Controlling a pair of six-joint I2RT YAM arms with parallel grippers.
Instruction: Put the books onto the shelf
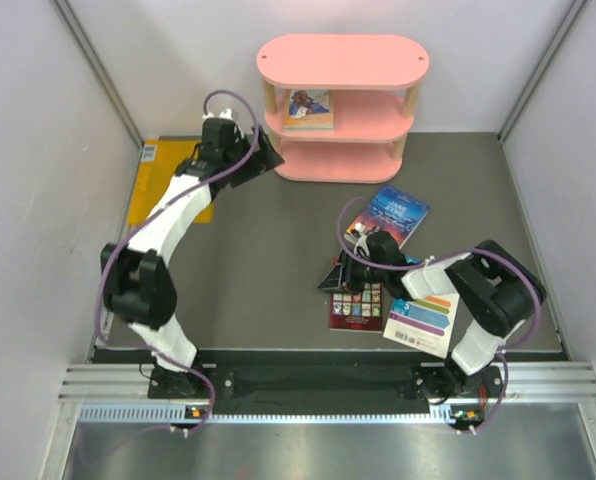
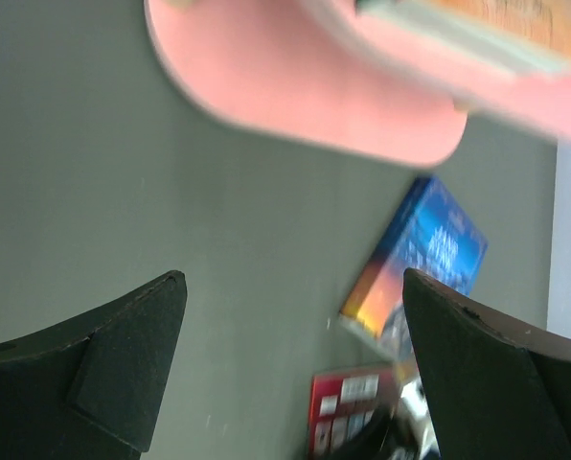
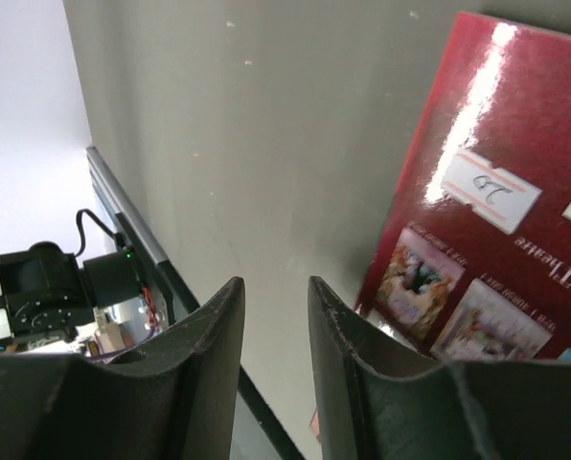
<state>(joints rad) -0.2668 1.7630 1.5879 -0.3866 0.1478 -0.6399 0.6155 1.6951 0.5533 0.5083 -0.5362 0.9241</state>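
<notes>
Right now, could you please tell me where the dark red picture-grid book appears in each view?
Top external: the dark red book lies flat, right of centre.
Left wrist: at the bottom edge, right of centre, blurred.
Right wrist: it fills the right side.
Shared landmark: the blue sunset book, just beyond it in the top and left wrist views.

This is a robotics lab test cell. Plain pale lilac wall panels (image 1: 38,150) box in a dark grey matte tabletop (image 1: 268,270) on three sides. A ribbed aluminium rail (image 1: 553,380) runs along the near edge. Two white-and-black jointed robot arms, left (image 1: 163,240) and right (image 1: 478,300), are bolted there, trailing purple cables (image 1: 228,93). A pink three-tier shelf (image 1: 343,60) stands on the tabletop itself, against the far panel.
</notes>
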